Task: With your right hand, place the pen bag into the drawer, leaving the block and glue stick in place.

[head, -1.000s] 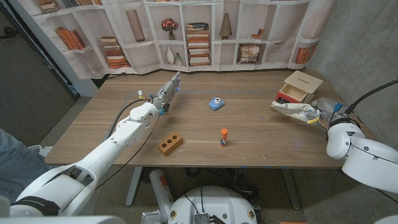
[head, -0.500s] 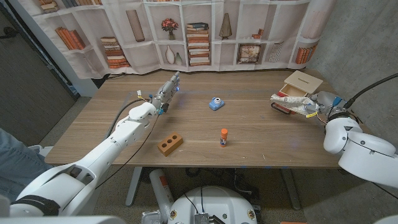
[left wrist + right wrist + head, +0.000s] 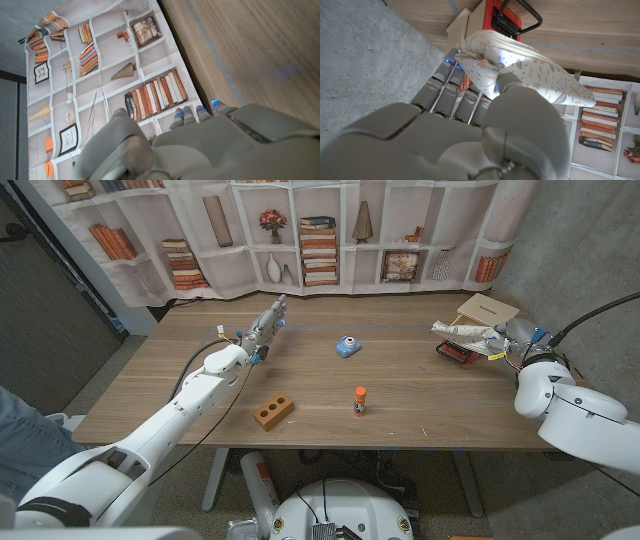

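We saw the right hand [image 3: 512,340] clamped on the pen bag [image 3: 465,333], held over the open drawer [image 3: 462,350] at right of frame; not released. Block [image 3: 273,411], glue stick [image 3: 360,401] untouched.

In right hand: one pen bag [image 3: 465,332]. On table: one wooden drawer box [image 3: 484,311] with red drawer, one brown block [image 3: 273,411] with three holes, one orange-capped glue stick [image 3: 360,401], one small blue object [image 3: 347,346]. Two robot hands: left [image 3: 268,323], right [image 3: 515,340].
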Tool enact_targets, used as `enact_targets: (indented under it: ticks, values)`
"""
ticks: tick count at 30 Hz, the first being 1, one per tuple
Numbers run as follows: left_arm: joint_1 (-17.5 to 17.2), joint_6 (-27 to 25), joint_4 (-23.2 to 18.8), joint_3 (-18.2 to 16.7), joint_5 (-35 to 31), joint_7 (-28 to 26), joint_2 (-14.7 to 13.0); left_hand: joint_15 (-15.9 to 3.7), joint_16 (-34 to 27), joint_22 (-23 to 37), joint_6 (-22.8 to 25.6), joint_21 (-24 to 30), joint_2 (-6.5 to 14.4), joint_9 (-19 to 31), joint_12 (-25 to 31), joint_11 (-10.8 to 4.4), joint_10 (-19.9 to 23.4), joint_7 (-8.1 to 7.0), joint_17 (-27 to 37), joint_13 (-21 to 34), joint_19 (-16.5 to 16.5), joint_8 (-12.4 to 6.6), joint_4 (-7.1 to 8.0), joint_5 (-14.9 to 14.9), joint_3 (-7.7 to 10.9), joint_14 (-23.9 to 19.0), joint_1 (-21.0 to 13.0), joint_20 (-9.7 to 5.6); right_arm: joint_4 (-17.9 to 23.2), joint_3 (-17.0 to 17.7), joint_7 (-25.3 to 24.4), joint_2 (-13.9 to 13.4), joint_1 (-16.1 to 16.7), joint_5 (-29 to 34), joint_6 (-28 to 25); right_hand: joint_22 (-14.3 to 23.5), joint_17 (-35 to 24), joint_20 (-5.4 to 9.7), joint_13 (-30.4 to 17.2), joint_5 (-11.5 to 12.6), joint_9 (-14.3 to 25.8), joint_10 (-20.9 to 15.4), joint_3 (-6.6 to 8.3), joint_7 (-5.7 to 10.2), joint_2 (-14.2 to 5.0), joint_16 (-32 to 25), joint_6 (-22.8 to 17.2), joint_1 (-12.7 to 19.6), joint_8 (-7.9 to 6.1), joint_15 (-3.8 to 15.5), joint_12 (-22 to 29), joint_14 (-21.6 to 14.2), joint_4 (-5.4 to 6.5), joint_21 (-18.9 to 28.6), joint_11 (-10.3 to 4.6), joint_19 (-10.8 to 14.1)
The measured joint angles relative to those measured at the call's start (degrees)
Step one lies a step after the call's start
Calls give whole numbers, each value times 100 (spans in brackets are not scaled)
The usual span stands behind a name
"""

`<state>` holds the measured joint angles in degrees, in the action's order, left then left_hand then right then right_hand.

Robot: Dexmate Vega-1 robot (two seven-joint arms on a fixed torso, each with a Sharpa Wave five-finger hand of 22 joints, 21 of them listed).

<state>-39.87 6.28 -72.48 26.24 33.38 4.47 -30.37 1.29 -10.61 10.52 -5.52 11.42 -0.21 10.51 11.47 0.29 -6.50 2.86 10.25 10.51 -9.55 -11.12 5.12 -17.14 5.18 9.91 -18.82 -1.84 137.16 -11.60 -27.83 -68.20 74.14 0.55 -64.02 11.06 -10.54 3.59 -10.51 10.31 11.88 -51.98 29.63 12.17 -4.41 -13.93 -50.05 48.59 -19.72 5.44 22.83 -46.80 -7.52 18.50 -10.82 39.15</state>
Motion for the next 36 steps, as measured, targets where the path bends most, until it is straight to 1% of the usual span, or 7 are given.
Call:
enact_targets:
  ticks: [5,11,19,21,26,32,36]
  values:
    - [-35,-12,-36,-11,8,-12,-24,0,0,0,0,0,0,0,0,0,0,0,0,0,0,0,-16,0,-16,0,0,0,-70,-89,-8,23,-136,-2,32,0,0,-1,-4,0,-1,-25,0,1,0,0,-1,0,0,0,-45,0,0,0,20,2]
    - [-74,-13,-76,-27,20,-24,-48,0,0,0,0,0,22,0,0,0,0,0,0,0,0,0,-15,0,-15,0,-22,0,-168,-291,-11,45,-411,13,36,0,2,-31,-4,-1,-3,-44,0,31,1,0,-31,0,17,31,-45,-31,0,0,39,32]
    - [-123,-17,-154,-42,25,-41,-83,0,0,0,0,0,22,0,0,0,0,0,0,0,0,0,-14,0,-14,0,-22,0,-264,-488,-12,83,-698,78,30,0,2,-10,-2,31,-4,-74,0,0,2,0,-62,0,21,21,-45,-41,0,0,9,52]
    - [-134,-22,-170,-44,25,-47,-94,0,0,0,0,0,22,0,0,0,0,0,0,0,0,0,-15,0,-45,0,-22,0,-288,-524,-9,91,-750,97,21,-1,2,-10,-2,31,-5,-74,0,12,2,0,-74,0,22,10,-45,-52,0,0,8,52]
    - [-175,-33,-230,-55,27,-68,-118,0,0,0,0,0,22,0,0,0,0,0,0,0,0,0,-15,0,-45,0,-22,0,-353,-607,-5,111,-867,135,6,-1,3,-10,-1,31,-2,-105,0,32,2,0,-93,0,38,40,-45,-82,0,0,40,52]
    - [-235,-62,-324,-69,30,-115,-162,0,0,0,0,0,22,0,0,0,0,0,0,0,0,0,-15,0,-45,0,-22,0,-450,-728,8,150,-1039,175,39,-1,3,-9,-2,31,0,-128,0,32,1,39,-93,0,39,41,-45,-83,0,0,16,53]
    - [-271,-90,-385,-79,33,-147,-186,0,0,0,0,0,22,0,0,0,0,0,0,0,0,0,-15,0,-45,0,-22,0,-526,-813,17,186,-1141,200,75,-1,3,31,-4,29,0,-128,0,48,-1,39,-119,0,32,29,-45,-94,0,0,16,93]
